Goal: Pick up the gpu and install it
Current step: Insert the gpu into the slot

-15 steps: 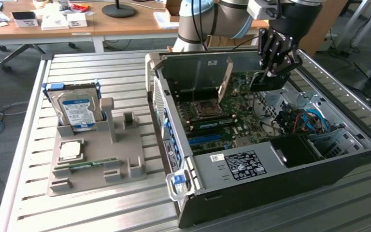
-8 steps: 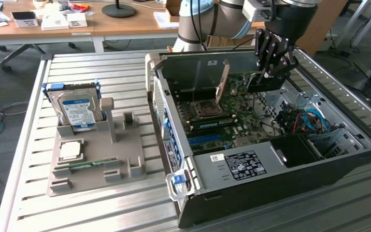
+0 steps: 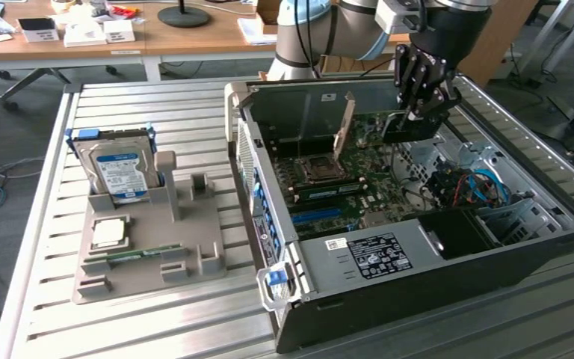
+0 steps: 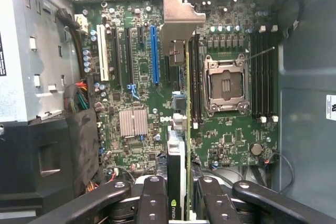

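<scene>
Gripper clamped on the graphics card, held on edge above the motherboard inside the open case; seating well likely requires squaring its edge over a slot, perhaps the blue slot, bracket rearward.

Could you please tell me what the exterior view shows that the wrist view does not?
Exterior view: the hard drive standing in a grey holder on the slatted table. Wrist view: the logo on the gpu and a finned silver heatsink. Both: the gripper holding the gpu inside the open case, above the motherboard and its CPU socket.
</scene>
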### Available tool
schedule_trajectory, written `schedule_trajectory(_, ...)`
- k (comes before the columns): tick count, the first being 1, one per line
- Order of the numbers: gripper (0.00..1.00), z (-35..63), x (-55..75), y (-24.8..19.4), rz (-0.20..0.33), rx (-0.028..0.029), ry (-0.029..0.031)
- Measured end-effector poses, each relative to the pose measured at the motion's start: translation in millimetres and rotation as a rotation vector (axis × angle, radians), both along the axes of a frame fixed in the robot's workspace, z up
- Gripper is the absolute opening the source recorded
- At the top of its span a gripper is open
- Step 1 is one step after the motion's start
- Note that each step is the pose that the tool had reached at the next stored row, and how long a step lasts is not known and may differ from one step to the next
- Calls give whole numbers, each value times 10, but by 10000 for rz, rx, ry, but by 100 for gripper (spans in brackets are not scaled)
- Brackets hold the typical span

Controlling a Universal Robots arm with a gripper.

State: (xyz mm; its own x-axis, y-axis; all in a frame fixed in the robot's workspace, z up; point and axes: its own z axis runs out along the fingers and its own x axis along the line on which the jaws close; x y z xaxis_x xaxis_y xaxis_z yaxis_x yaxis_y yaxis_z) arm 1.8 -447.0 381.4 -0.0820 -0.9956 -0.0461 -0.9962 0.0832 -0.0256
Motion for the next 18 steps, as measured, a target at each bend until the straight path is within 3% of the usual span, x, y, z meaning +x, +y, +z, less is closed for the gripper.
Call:
schedule_trajectory(4,27,0,0,0,0,-2,91)
schedule_trajectory(18,27,-2,-8,-40,0,-1,118)
